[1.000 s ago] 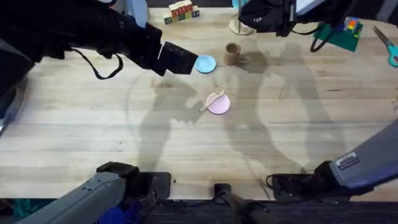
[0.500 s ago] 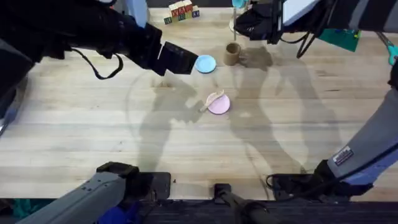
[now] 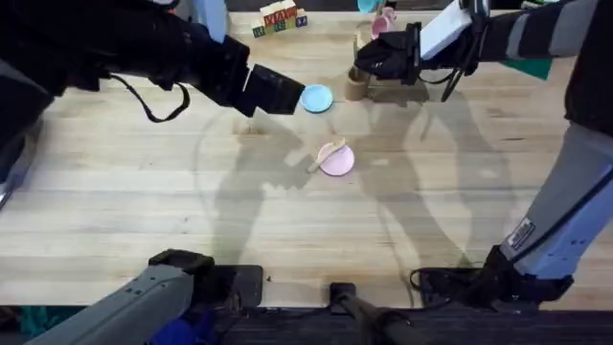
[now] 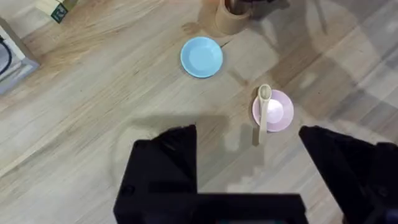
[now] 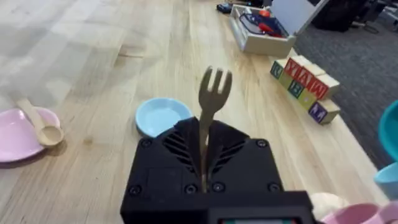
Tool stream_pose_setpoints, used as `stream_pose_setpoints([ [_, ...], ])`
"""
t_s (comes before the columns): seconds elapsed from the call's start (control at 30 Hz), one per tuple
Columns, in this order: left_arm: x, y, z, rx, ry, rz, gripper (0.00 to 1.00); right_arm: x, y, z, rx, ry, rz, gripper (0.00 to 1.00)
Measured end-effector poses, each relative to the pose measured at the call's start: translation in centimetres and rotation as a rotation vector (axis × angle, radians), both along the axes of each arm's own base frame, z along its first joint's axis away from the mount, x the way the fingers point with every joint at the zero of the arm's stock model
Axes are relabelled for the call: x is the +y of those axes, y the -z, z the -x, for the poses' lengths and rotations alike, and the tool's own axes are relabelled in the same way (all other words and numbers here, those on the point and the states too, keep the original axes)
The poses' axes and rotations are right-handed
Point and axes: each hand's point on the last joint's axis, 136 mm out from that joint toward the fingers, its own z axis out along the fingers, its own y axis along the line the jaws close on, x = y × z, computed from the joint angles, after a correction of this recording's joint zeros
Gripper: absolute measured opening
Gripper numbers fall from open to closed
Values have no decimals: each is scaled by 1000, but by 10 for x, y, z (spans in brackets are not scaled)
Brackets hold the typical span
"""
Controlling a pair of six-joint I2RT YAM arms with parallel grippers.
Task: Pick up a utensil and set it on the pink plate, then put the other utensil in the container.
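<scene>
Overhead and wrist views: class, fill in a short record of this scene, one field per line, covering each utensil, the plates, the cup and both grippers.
spoon: bowl end resting on the pink plate, handle overhanging onto the table
pink plate: on the table, mid-scene
fork: held upright in the right gripper, prongs up
cup: upright, just right of the blue plate
blue plate: bare
right gripper: shut on the fork, near the cup
left gripper: open, holding nothing, above the table
</scene>
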Motion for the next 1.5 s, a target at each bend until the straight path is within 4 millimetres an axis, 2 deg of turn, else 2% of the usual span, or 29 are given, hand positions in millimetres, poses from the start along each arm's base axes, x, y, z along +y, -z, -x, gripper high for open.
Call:
stream_pose_setpoints([
  [0.2,0,0,0,0,0,0,995,0,18,0,55,2,-2,31],
  [0.33,0,0,0,0,0,0,995,0,20,0,72,4,-4,36],
  [0.37,0,0,0,0,0,0,995,0,20,0,80,6,-5,89],
  [0.43,0,0,0,0,0,0,995,0,20,0,83,6,-5,135],
  [0.53,0,0,0,0,0,0,995,0,20,0,89,7,-6,259],
  [0.67,0,0,0,0,0,0,995,0,20,0,92,7,-6,500],
  [0.77,0,0,0,0,0,0,995,0,20,0,90,7,-6,633],
  [0.83,0,0,0,0,0,0,995,0,19,0,97,8,-8,748],
  [0.9,0,0,0,0,0,0,995,0,18,-1,106,9,-13,957],
  [0.93,0,0,0,0,0,0,995,0,16,-1,107,7,-19,986],
  [1.1,0,0,0,0,0,0,995,2,5,0,184,-18,-74,996],
  [1.3,0,0,0,0,1,0,994,2,-5,0,393,4,-98,996],
  [1.4,0,0,0,0,0,0,995,1,-25,-4,458,51,-84,996],
  [1.5,0,0,0,0,0,0,995,0,-57,-4,470,94,-73,996],
])
